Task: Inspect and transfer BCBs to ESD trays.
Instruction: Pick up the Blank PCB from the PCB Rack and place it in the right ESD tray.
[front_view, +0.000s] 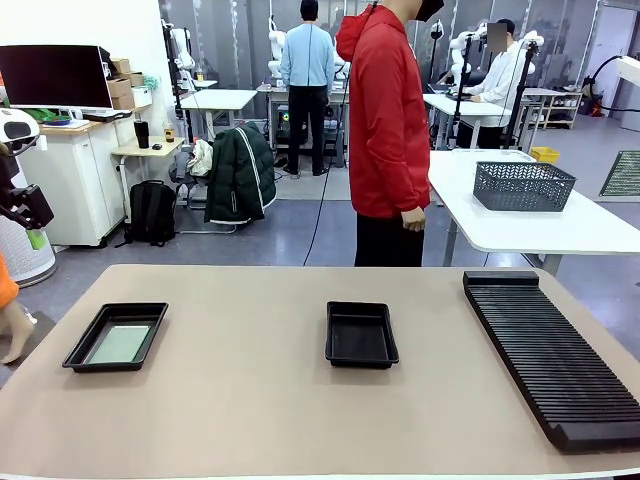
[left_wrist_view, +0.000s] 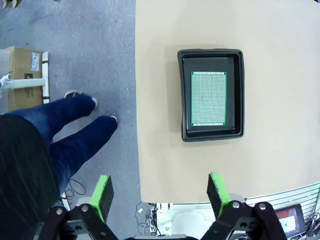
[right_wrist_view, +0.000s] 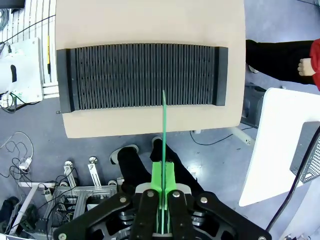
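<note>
right hand (right_wrist_view: 163, 172) pinches a thin green board (right_wrist_view: 163, 120) above the rack (right_wrist_view: 142, 75). left hand (left_wrist_view: 160, 182), far from the rack, hangs wide open and empty above a tray (left_wrist_view: 212, 136).

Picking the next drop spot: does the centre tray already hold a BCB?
No, the centre ESD tray has a bare black floor; the BCB lies in the left tray.

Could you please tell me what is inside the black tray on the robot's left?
One green BCB lies flat on the tray floor, bare margin all round; anything beneath the board is hidden.
</note>
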